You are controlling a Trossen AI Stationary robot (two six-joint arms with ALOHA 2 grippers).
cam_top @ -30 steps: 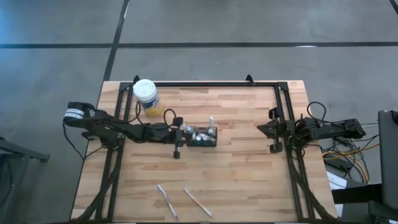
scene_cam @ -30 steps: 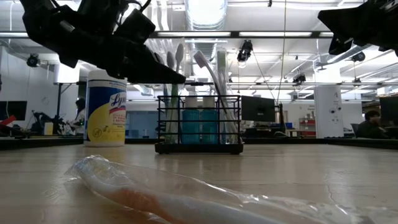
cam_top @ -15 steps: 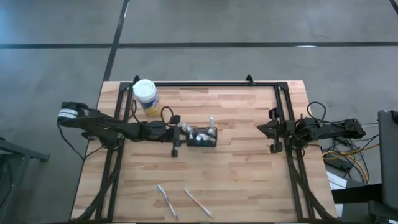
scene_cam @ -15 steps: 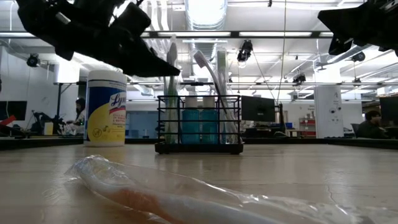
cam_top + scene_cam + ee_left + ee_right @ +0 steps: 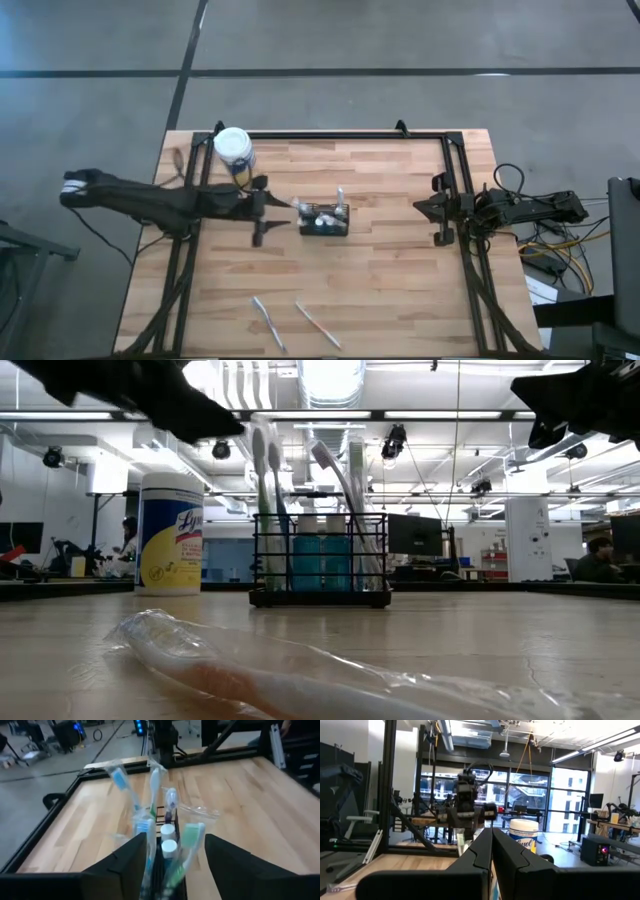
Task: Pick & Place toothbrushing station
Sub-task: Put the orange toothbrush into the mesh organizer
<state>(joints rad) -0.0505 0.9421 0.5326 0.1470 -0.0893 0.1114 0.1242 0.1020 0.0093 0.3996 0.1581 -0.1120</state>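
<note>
Caddy [image 5: 325, 219] stands at frame centre, contents indistinct from above. Left gripper [image 5: 272, 206], previously over it, has withdrawn leftward, fingers now apart. Right gripper [image 5: 440, 211], frame right, fingers together.

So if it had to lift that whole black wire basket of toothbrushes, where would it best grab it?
Probably by the middle of one long side wall of the caddy, coming down from above. The brushes stick up at the two ends and lean outward, so a grip there would knock them; the upright wire walls give thin, firm edges for the jaws.
</note>
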